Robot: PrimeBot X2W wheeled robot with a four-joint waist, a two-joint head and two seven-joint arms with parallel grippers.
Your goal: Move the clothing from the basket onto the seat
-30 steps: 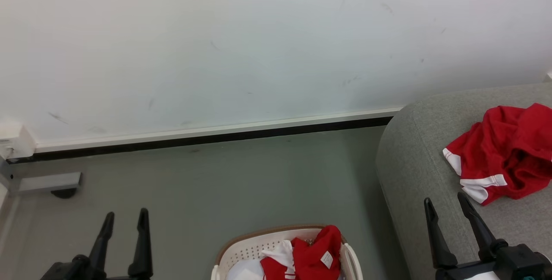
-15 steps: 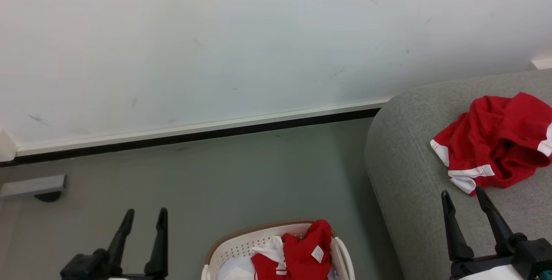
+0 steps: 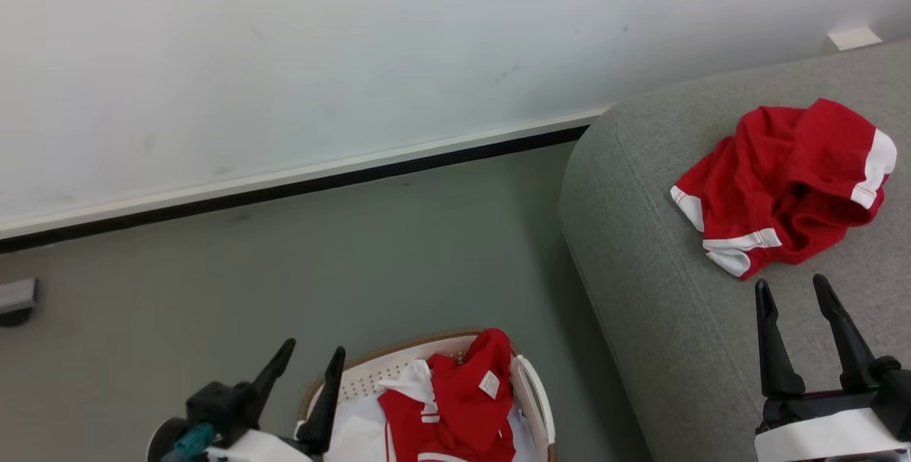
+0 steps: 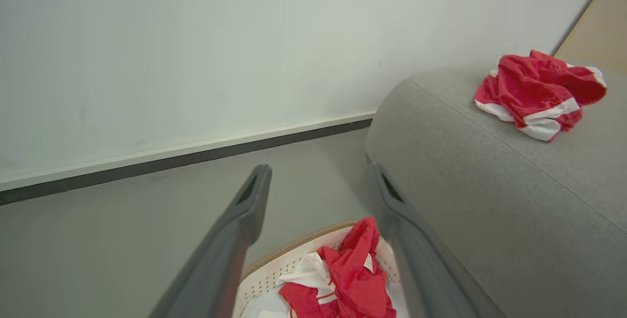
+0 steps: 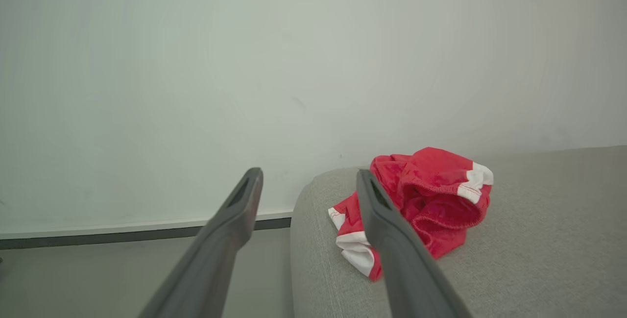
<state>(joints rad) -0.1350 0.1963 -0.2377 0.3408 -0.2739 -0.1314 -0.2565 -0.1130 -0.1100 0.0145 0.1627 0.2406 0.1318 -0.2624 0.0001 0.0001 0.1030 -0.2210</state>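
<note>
One piece of red clothing (image 3: 779, 181) (image 4: 539, 93) (image 5: 431, 205) with white trim lies crumpled on the light-grey seat (image 3: 662, 305) (image 4: 465, 171) (image 5: 539, 259). More red clothing (image 3: 455, 401) (image 4: 350, 279) with a white tag sits in the cream basket (image 3: 530, 394) (image 4: 274, 274) on the floor beside the seat. My left gripper (image 3: 311, 354) (image 4: 318, 171) is open and empty at the basket's left rim. Over the seat, my right gripper (image 3: 793, 284) (image 5: 308, 173) stands open and empty, just short of the garment lying there.
A white wall with a white and black skirting (image 3: 285, 188) runs behind the grey floor (image 3: 285, 270). A plain white cloth (image 3: 356, 437) lies in the basket under the red garments. A small grey foot (image 3: 14, 298) stands at the far left.
The camera has swung, so the whole scene has shifted left and up. My left gripper now sits close to the basket's left rim. Both grippers stay open.
</note>
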